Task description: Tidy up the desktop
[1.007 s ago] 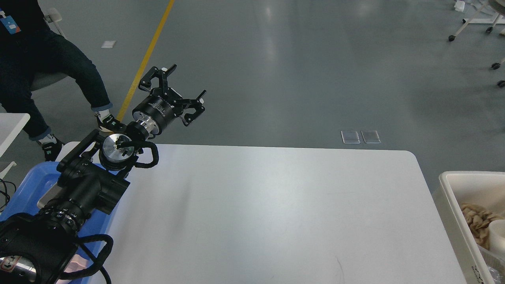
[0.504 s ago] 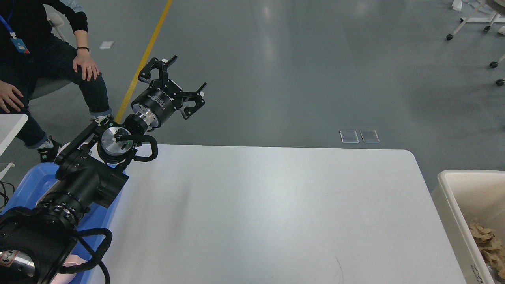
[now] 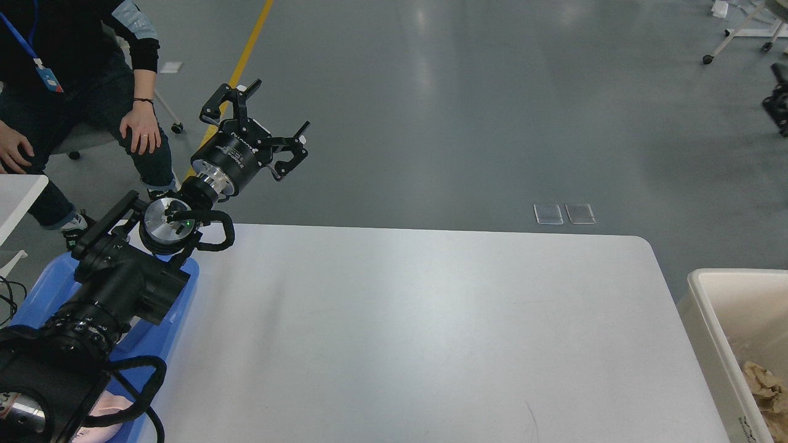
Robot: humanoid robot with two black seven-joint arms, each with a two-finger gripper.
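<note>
The desktop (image 3: 425, 332) is a large white rectangular tabletop with rounded corners, and I see nothing lying on it. My left arm comes in from the lower left. Its gripper (image 3: 277, 111) is open and empty, raised past the desktop's far left corner, above the grey floor. Part of my right gripper shows at the right edge of the view.
A blue plastic bin (image 3: 154, 335) sits under my left arm at the desktop's left edge. A cream bin (image 3: 708, 320) holding crumpled tan material stands at the right. A seated person (image 3: 80, 80) is at the far left, by the corner of a smaller white table (image 3: 18, 194).
My left arm has drifted left and up, the gripper staying open. The person has leaned in, a hand now on the knee.
</note>
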